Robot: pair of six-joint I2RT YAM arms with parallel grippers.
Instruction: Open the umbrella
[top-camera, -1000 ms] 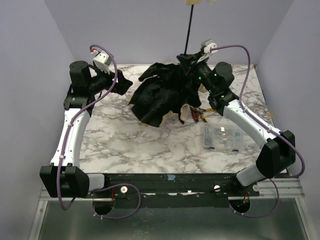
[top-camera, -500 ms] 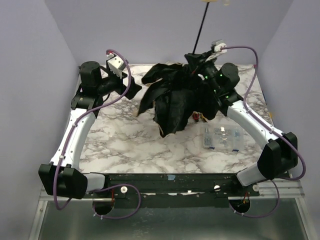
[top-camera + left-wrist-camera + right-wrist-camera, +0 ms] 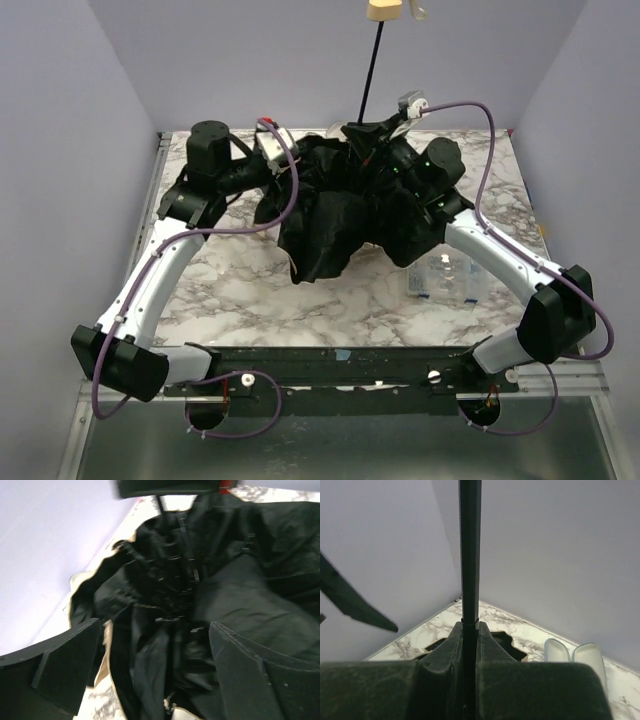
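black cloth in a splayed grip, black rod in a tight one

black inner side of the umbrella (image 3: 340, 215) heaped over the far middle of the marble table (image 3: 230, 285), between the two arms. bunched and limp, in soft matte folds, with thin ribs and small joints showing in the left wrist view. tan only at the hem, as a narrow edge at the lower left of that view.

left gripper (image 3: 155, 630) spread wide, its flat black fingers (image 3: 65, 665) well apart on either side of the folds. cloth up close between them, nothing pinched; contact with the pads hard to tell.

right gripper (image 3: 469, 627) clenched on the thin black shaft (image 3: 470, 555), pads pressed against both sides of it. sits near the middle of the far edge of the canopy in the overhead view, just where the rod leaves the cloth.

shaft (image 3: 370, 72) smooth, straight and slender, rising out of the gripped point toward the top of the overhead view. long axis close to upright, leaning slightly to the right. beige knob handle (image 3: 385, 10) at the upper end, against the lavender back wall; canopy hanging at the lower end, sagging down onto the marble.

clear plastic box (image 3: 445, 275) flat on the table near the right forearm, just beside the canopy's near right edge.
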